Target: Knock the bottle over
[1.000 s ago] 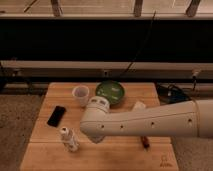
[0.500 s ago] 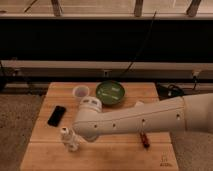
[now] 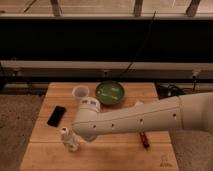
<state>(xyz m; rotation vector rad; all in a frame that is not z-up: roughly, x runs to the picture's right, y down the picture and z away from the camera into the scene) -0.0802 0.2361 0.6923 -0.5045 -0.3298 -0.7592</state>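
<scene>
- A flat black phone lies just behind-left of the small whitish plastic bottle; a hard sweep could strike it.
- The bottle stands upright near the wooden table's front edge; a glancing touch may only slide it.
- The pincer sits just right of the bottle, and I cannot tell whether it is apart or together.

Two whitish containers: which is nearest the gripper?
The slim capped bottle, upright near the front edge of the table, right beside the gripper. The wider translucent cup stands farther back, next to the green bowl.
</scene>
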